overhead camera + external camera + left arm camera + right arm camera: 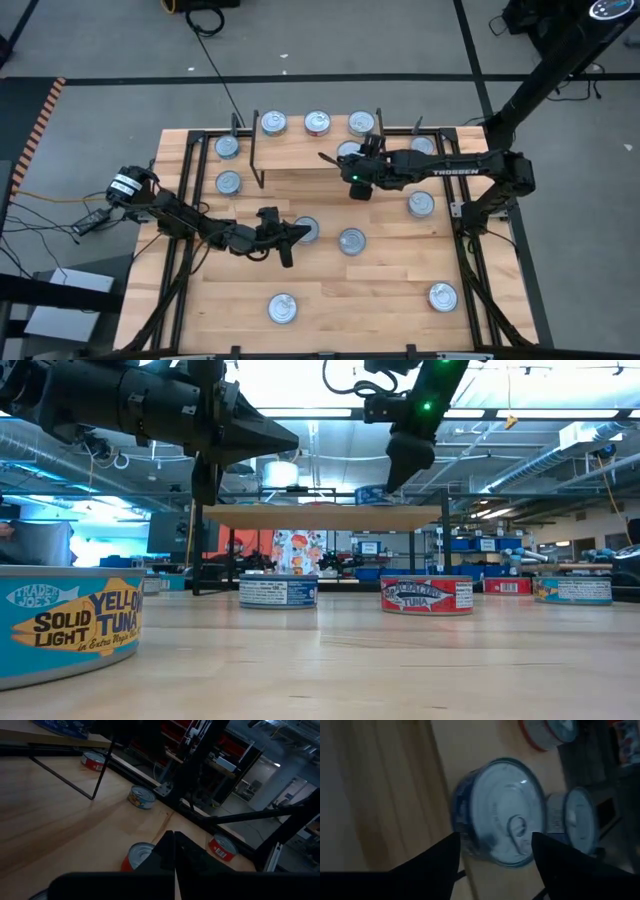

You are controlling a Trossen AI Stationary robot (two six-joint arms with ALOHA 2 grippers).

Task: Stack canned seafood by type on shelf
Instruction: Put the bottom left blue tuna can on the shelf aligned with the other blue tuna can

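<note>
From overhead I see the shelf (300, 160) on the far half of the table (390, 310), its plank running left to right. One blue-sided can (502, 812) sits flat on the plank's right end, silver lid up, axis vertical; in the right wrist view its pull tab points toward the fingers. My right gripper (352, 157) hangs over that can with its fingers (432, 865) spread wide, one on either side of the lid and not pressing it. In the low view the same can (372, 495) shows as a low blue shape on the plank, under the right arm.

The other cans all stand lid up: a row of three (317, 123) along the far edge of the shelf, two (228, 182) at the shelf's left, and the rest loose on the table, among them a red-sided one (427, 594) in front of the shelf.

My left gripper (296, 238) is above the table's middle, fingers pressed together and holding nothing, over the edge of a blue-sided can.
</note>
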